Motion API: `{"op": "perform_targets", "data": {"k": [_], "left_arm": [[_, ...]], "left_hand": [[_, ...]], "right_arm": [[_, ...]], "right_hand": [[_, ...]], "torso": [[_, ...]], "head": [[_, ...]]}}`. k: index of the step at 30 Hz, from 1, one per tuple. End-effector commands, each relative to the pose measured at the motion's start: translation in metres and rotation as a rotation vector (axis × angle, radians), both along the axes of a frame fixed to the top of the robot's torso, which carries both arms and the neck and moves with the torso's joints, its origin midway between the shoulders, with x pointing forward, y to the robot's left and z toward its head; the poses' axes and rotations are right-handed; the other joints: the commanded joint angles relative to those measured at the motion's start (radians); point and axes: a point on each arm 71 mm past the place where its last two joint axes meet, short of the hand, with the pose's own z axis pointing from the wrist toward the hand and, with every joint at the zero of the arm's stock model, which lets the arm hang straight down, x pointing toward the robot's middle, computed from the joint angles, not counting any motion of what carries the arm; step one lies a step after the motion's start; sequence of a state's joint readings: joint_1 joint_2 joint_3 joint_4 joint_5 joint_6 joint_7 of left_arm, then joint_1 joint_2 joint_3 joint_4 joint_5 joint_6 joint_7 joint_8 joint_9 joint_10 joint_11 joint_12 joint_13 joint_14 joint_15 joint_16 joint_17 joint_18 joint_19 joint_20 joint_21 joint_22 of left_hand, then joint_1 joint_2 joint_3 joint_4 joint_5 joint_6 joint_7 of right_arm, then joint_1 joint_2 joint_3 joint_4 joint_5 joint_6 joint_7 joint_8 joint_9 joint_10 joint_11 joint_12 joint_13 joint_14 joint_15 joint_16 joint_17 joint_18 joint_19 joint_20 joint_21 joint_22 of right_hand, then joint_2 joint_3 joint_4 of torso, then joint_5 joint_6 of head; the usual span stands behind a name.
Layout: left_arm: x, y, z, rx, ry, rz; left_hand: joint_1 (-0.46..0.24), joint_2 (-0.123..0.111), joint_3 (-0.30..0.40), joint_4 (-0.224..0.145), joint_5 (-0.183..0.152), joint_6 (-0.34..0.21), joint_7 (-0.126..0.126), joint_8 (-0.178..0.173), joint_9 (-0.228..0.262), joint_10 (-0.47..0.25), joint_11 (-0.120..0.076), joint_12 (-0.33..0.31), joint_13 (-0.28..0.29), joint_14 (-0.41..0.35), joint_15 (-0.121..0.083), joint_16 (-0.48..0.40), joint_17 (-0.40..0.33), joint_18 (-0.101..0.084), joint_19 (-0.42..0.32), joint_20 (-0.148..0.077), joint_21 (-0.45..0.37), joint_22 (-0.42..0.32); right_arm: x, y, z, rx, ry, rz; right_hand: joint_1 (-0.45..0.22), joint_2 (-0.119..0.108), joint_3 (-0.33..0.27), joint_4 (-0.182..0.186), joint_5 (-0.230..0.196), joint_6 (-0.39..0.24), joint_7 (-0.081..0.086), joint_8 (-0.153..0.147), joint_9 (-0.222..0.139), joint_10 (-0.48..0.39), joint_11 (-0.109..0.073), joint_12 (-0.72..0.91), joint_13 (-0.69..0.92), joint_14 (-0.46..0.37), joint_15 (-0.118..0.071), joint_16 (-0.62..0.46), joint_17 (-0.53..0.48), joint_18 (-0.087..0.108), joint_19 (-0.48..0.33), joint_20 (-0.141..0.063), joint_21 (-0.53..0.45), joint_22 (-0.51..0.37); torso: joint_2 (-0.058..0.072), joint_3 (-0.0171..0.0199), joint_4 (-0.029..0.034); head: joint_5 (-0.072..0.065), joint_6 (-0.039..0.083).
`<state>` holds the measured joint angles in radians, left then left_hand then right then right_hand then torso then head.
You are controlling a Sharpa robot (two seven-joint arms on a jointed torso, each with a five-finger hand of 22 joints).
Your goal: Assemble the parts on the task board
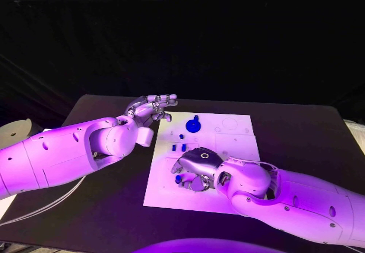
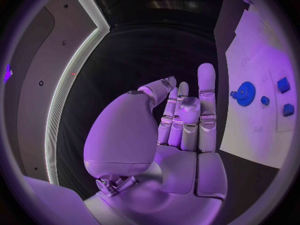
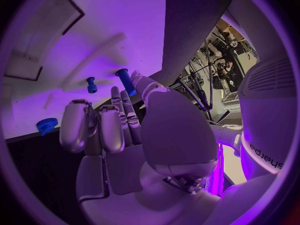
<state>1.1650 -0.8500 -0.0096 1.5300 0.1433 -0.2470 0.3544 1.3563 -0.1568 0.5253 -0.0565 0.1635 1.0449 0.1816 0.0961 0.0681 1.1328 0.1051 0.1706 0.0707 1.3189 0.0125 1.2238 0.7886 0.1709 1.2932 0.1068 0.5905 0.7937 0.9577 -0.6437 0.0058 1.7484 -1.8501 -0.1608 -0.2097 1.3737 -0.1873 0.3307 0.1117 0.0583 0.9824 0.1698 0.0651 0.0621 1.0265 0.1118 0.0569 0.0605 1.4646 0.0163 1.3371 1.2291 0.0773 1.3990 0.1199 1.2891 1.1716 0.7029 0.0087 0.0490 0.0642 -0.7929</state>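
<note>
Nearest the robot, the right robot hand (image 1: 194, 167) lay over the near part of the white task board (image 1: 232, 138), its fingers curled down; a small blue part (image 1: 179, 179) showed at its fingertips, and in the right wrist view a blue peg (image 3: 125, 78) stood right at the tips of the thumb and a finger, though whether they actually pinched it could not be told. A second small blue peg (image 3: 91, 84) stood just beside it on the board. Farther on, two small blue parts (image 1: 178, 148) lay near the board's middle. Beyond them a blue gear (image 1: 194, 125) sat near the far edge. At the board's far left corner, over the black tabletop (image 1: 311, 137), the left robot hand (image 1: 152, 108) hung with its fingers loosely apart, holding nothing.
</note>
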Motion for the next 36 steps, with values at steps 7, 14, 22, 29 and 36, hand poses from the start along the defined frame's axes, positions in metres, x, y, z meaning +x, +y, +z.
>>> {"op": "perform_targets", "data": {"k": [7, 14, 22, 29, 36], "left_arm": [[-0.001, -0.001, 0.001, -0.014, -0.006, -0.015], [0.000, 0.000, 0.001, -0.013, -0.006, -0.013], [-0.001, 0.001, 0.001, -0.012, -0.005, -0.013], [-0.004, 0.000, 0.003, -0.014, -0.004, -0.018], [-0.007, -0.002, 0.002, -0.016, -0.001, -0.027]], "left_hand": [[0.001, 0.012, -0.005, 0.000, -0.003, -0.004, 0.001, 0.001, -0.001, -0.006, 0.001, 0.007, -0.001, -0.009, 0.002, -0.004, -0.002, 0.010, -0.005, 0.000, -0.004, -0.001], [0.001, 0.012, -0.005, 0.000, -0.003, -0.004, 0.001, 0.001, -0.001, -0.006, 0.001, 0.007, -0.001, -0.009, 0.002, -0.004, -0.002, 0.010, -0.005, 0.000, -0.004, -0.001], [0.001, 0.012, -0.005, 0.000, -0.003, -0.004, 0.001, 0.001, -0.001, -0.006, 0.001, 0.007, -0.001, -0.009, 0.002, -0.004, -0.002, 0.010, -0.005, 0.000, -0.004, -0.001], [0.001, 0.012, -0.005, 0.000, -0.003, -0.004, 0.001, 0.001, -0.001, -0.006, 0.001, 0.007, -0.001, -0.009, 0.002, -0.004, -0.002, 0.010, -0.005, 0.000, -0.004, -0.001], [0.001, 0.012, -0.005, 0.000, -0.003, -0.004, 0.001, 0.001, -0.001, -0.006, 0.001, 0.007, -0.001, -0.009, 0.002, -0.004, -0.002, 0.010, -0.005, 0.000, -0.004, -0.001]], "right_arm": [[0.000, -0.005, 0.004, 0.065, -0.018, -0.003], [-0.003, -0.021, 0.016, 0.152, -0.050, -0.029], [0.010, -0.086, 0.039, 0.207, 0.039, -0.252], [0.013, -0.161, 0.041, 0.152, 0.176, -0.565], [-0.002, -0.195, 0.029, 0.076, 0.249, -0.733]], "right_hand": [[0.042, 0.024, -0.200, 0.056, -0.006, -0.038, 0.009, -0.002, 0.004, -0.036, 0.009, 0.025, 0.004, 0.036, 0.012, -0.012, -0.025, 0.017, -0.015, 0.007, -0.024, -0.028], [0.072, 0.048, -0.215, 0.070, -0.005, -0.006, 0.008, 0.004, 0.007, 0.003, 0.003, 0.053, 0.007, 0.038, 0.009, -0.013, -0.032, 0.017, -0.009, 0.005, -0.022, -0.027], [0.078, 0.073, -0.210, 0.082, -0.003, 0.052, -0.007, 0.018, 0.011, 0.157, -0.025, 0.128, 0.026, 0.044, -0.013, 0.001, -0.014, 0.006, 0.020, -0.009, 0.017, 0.025], [-0.014, 0.048, -0.270, 0.147, 0.147, 0.092, -0.062, 0.042, 0.015, 0.400, -0.091, 0.313, 0.166, 0.071, -0.069, 0.089, 0.101, -0.023, 0.081, -0.067, 0.121, 0.162], [-0.091, 0.092, -0.393, 0.170, 0.257, 0.094, -0.076, 0.087, 0.036, 0.405, -0.103, 1.070, 1.022, 0.079, -0.080, 0.140, 0.171, -0.032, 0.096, -0.081, 0.153, 0.206]], "torso": [[0.001, 0.0019, 0.0003], [0.000, 0.0012, -0.0016], [-0.002, -0.0021, -0.0030], [-0.002, -0.0070, -0.0178], [-0.002, -0.0073, -0.0341]], "head": [[-0.002, 0.001], [-0.008, 0.004], [-0.045, 0.018], [-0.080, 0.033], [-0.088, 0.035]]}}
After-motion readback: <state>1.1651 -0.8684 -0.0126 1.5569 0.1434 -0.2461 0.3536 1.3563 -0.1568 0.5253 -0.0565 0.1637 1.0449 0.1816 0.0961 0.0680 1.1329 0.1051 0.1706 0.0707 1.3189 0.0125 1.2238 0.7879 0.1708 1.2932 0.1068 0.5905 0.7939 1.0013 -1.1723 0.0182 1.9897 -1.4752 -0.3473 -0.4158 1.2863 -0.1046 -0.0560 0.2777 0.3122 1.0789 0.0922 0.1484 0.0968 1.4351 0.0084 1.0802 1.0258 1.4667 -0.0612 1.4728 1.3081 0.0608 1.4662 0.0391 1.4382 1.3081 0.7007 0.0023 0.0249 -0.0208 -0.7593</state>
